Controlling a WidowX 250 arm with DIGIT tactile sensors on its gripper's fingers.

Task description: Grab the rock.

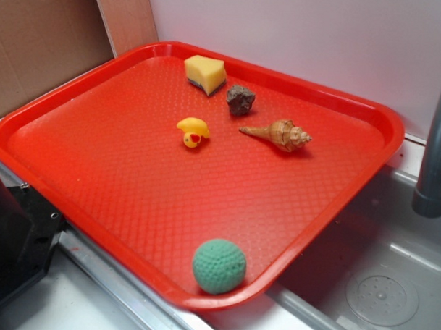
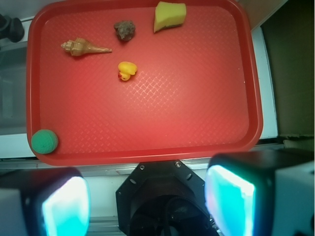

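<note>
both jaws stand wide apart with nothing between them, the gripper (image 2: 147,196) hanging high above the near edge of the red tray (image 2: 246,98). its fingertips (image 2: 66,206) glow pale teal in the wrist view, one at each lower corner, and between them sits the robot's black base (image 2: 157,196).

the rock (image 1: 240,100) lies on the far part of the tray, a small lumpy dark grey-brown stone, well away from the gripper. just beside it, closer to the far rim, is the yellow sponge block (image 1: 204,73); the two sit near each other but apart. on the rock's other side, a little nearer to me, the tan spiral seashell (image 1: 279,134) lies on its side, its pointed end aimed toward a small yellow rubber duck (image 1: 193,131). the duck sits nearer the middle of the tray, in front of the sponge and the rock.

the green ball (image 1: 219,265), knitted by the look of it, rests in the near corner of the tray, touching or almost touching the raised rim, well apart from everything else.

the tray lies across a metal sink (image 1: 376,286), with a grey faucet pipe (image 1: 437,143) standing at the right edge of the exterior view.
</note>
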